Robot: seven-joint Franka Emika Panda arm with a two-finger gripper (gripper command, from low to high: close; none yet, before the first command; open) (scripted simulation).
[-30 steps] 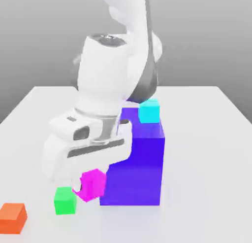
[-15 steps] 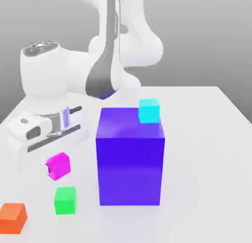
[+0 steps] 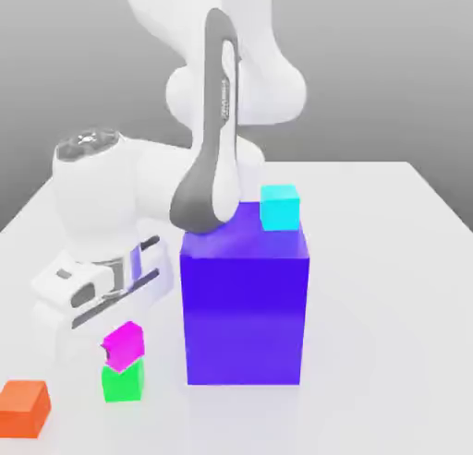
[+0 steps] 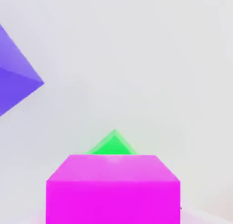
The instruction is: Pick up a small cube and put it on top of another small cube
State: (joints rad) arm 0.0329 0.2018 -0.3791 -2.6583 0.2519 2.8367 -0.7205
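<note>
1. You have the smooth magenta cube (image 3: pixel 126 347) directly above the glossy green cube (image 3: pixel 123 382), its edges turned out of line; contact is unclear.
2. At the gripper (image 3: pixel 122 339), you cannot tell grasp from release.
3. Your tall blue block (image 3: pixel 244 305) is flat-faced, bearing a cyan cube (image 3: pixel 280 209).
4. Your orange cube (image 3: pixel 23 409) sits on the pale, matte table (image 3: pixel 388 324).

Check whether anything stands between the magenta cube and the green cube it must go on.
Nothing visible stands between them: the magenta cube sits right above the green cube, and the blue-purple block is off to one side.
</note>
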